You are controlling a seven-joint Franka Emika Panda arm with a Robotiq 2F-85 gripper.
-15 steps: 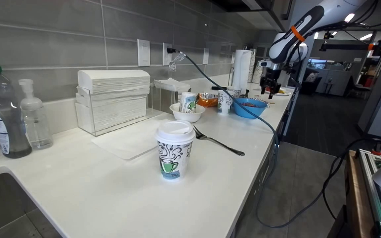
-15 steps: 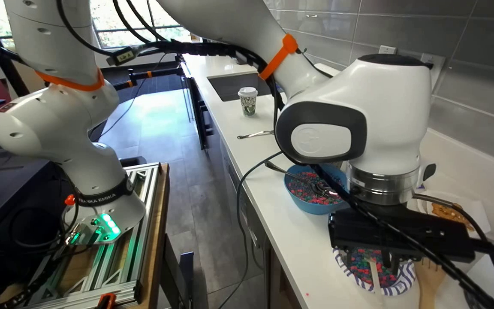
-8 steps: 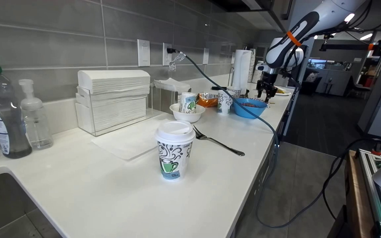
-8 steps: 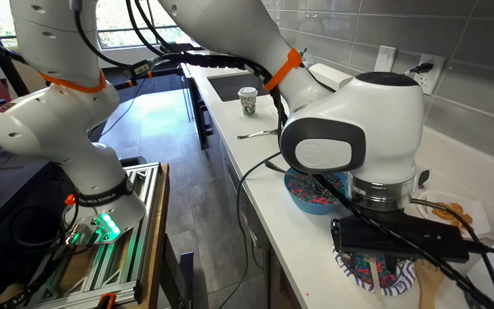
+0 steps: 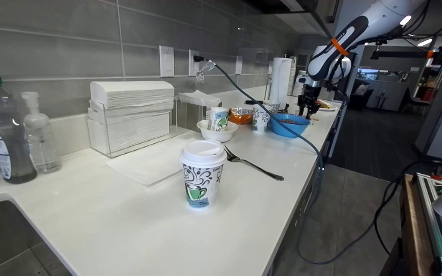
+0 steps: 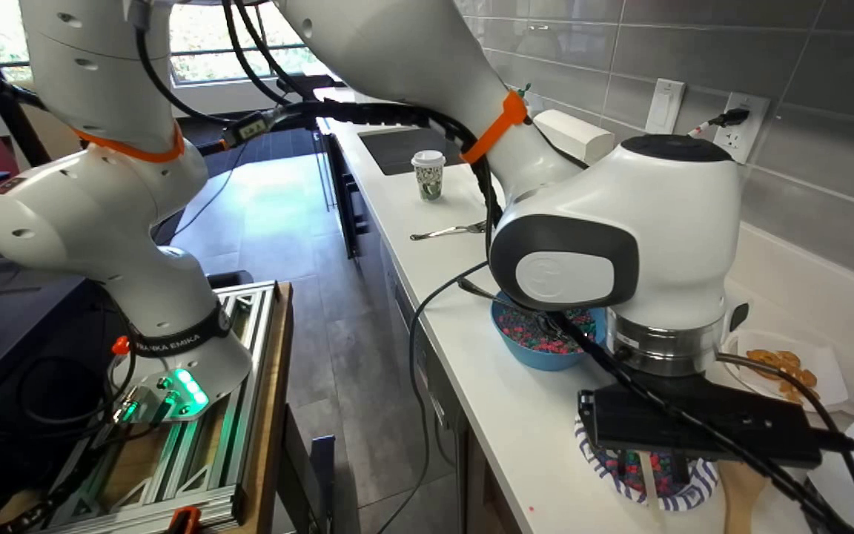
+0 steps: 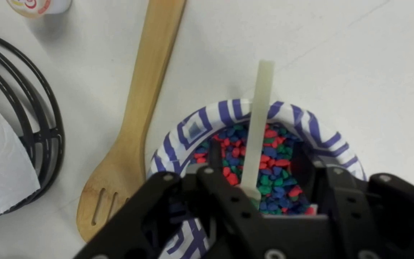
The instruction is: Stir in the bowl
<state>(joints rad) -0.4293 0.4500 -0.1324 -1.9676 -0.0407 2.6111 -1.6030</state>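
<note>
The bright-blue bowl [image 6: 538,360] holds coloured pebbles and a metal utensil [image 6: 477,290] leaning on its rim; the bowl also shows in an exterior view [image 5: 280,132]. A paper bowl with a blue-patterned rim [image 7: 198,126] holds similar pebbles; it also shows in an exterior view [image 6: 700,486]. A pale stick-like utensil [image 7: 261,100] stands in it, handle out over the rim. My gripper [image 7: 257,154] is open and empty over the paper bowl, a finger on each side of the pale utensil, apart from it. It shows in both exterior views [image 6: 648,471] [image 5: 305,113]. The utensil's lower end is partly hidden.
A wooden slotted spatula [image 7: 144,86] lies beside the paper bowl. A black wire stand [image 7: 54,135] with a paper towel roll is close by. A dark cable [image 5: 313,147] hangs across the counter edge near the blue bowl. A lidded paper cup [image 5: 203,180] and fork [image 5: 257,166] lie farther off.
My gripper has come down toward the paper bowl, mostly in the first half second, and only a little since. Its fingers stay apart. The bowls and utensils have not moved.
</note>
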